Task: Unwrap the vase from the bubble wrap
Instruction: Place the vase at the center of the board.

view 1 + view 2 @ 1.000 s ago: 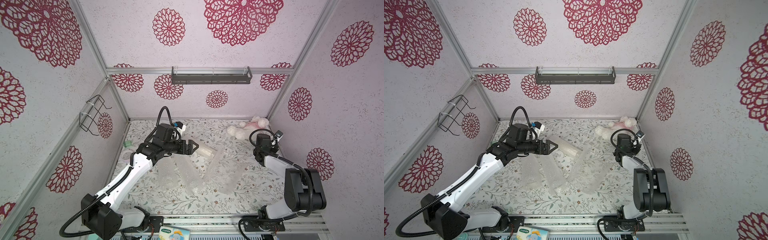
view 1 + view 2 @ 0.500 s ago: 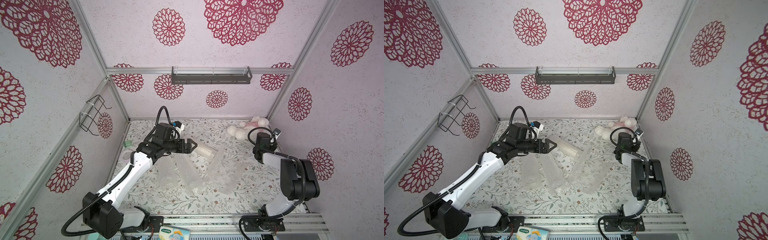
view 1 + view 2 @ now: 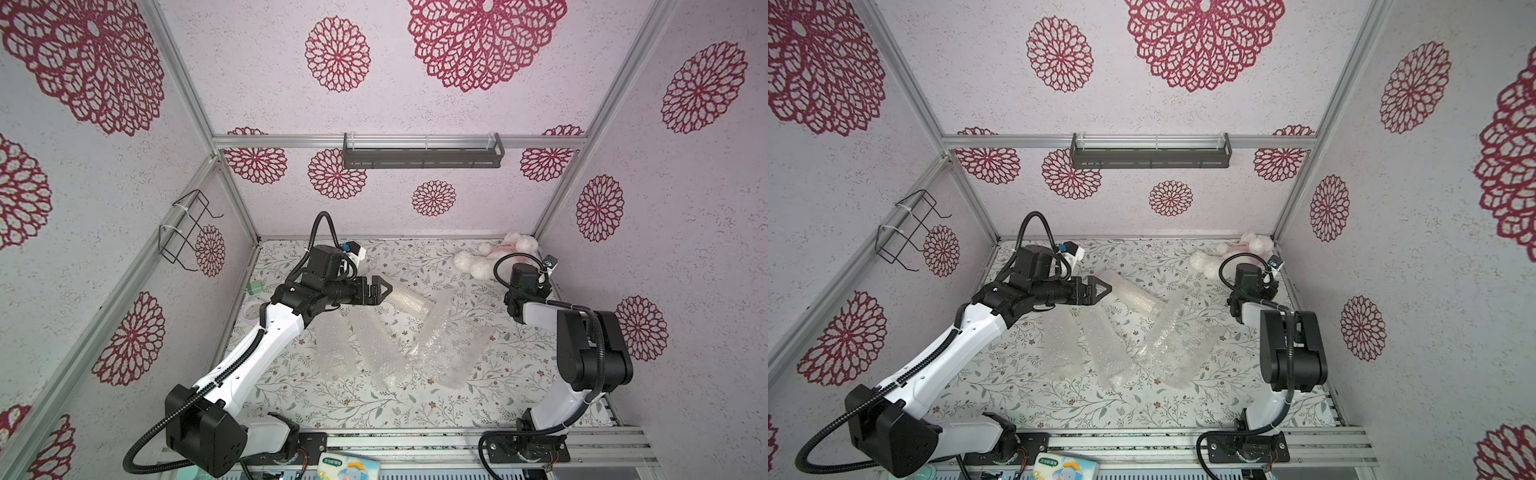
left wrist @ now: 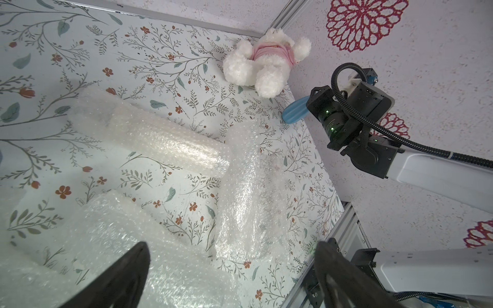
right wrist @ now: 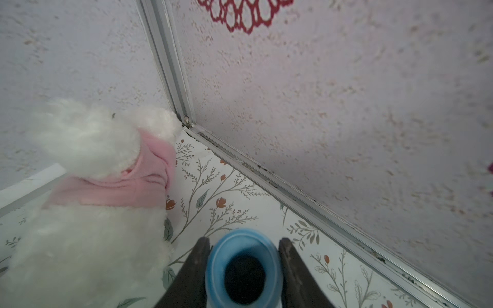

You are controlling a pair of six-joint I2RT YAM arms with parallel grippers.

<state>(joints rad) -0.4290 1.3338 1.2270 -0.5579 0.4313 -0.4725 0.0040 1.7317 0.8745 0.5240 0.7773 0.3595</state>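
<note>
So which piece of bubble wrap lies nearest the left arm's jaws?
The tight roll right ahead of the left gripper, farthest back on the table. The looser sheets lie flatter, nearer the front.

Blue vase unwrapped, gripped in right claw; clear bubble wrap crumpled, strewn across table centre.

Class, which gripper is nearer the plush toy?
Right. The right gripper, holding the vase, sits just beside the plush toy; the left gripper hangs open above the bubble wrap, well away.
</note>
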